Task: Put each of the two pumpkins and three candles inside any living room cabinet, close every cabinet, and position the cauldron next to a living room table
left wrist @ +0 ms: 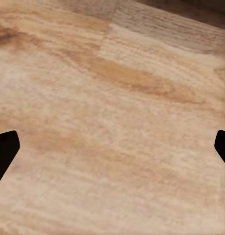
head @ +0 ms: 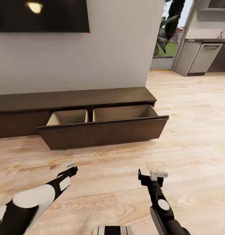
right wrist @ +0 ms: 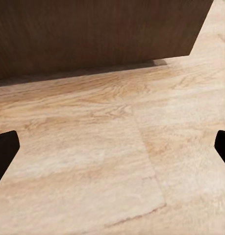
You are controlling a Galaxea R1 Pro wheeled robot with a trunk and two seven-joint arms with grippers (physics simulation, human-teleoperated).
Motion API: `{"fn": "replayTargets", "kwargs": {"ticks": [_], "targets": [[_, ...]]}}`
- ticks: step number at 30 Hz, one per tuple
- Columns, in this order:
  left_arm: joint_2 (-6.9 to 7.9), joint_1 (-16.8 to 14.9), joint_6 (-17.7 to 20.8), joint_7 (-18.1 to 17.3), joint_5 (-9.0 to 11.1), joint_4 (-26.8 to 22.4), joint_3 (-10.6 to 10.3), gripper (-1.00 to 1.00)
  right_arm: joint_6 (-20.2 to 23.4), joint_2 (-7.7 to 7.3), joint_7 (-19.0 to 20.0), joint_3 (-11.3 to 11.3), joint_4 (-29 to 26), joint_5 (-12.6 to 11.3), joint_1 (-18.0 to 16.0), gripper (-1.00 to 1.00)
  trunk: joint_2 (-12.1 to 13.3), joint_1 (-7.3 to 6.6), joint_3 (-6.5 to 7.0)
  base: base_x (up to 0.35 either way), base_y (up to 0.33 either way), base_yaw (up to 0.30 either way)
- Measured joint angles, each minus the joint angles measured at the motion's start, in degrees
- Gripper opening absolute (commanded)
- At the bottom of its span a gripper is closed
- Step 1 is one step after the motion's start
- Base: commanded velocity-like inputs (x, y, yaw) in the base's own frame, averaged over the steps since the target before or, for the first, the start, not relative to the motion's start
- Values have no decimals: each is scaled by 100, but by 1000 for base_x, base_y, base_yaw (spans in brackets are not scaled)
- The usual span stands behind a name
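The long, low dark-brown cabinet [head: 93, 97] stands against the wall ahead. Its wide drawer [head: 106, 133] is pulled out, showing two pale tan compartments whose bottoms are hidden behind the drawer front. My left gripper [head: 71, 167] hovers open over the wooden floor in front of the drawer, holding nothing; in the left wrist view, this gripper [left wrist: 112, 147] has bare floor between its fingers. My right gripper [head: 150, 174] is open and empty too. In the right wrist view, that gripper [right wrist: 112, 147] faces the drawer front [right wrist: 92, 34]. The pumpkins, candles, cauldron and table are out of view.
A dark TV screen [head: 40, 14] hangs on the grey wall above the cabinet. Light wooden floor [head: 191, 130] runs right toward a kitchen with grey units [head: 204, 57]. A plant [head: 168, 26] stands by the window there.
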Motion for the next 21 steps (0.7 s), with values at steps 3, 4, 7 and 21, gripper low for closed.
{"fn": "replayTargets", "kwargs": {"ticks": [3, 4, 7, 21], "targets": [[-4, 0, 18, 4, 0, -9, 0, 100, -5, 0, 0, 1, -2, 0, 2, 100, 0, 0, 26, 0, 0, -89], [-6, 0, 21, 5, 0, -11, 0, 100, -5, 0, 0, 1, -5, 0, 3, 100, 0, 0, 34, 0, 0, -87], [-8, 0, 26, 7, 0, -19, -1, 100, -10, 0, 1, 7, -9, 0, 5, 100, 0, 0, 60, 0, 0, -85], [-9, 1, 30, 5, -1, -44, -10, 100, -15, 0, 5, 9, -40, 0, 12, 100, 0, 0, 182, 0, 0, -56]]}}
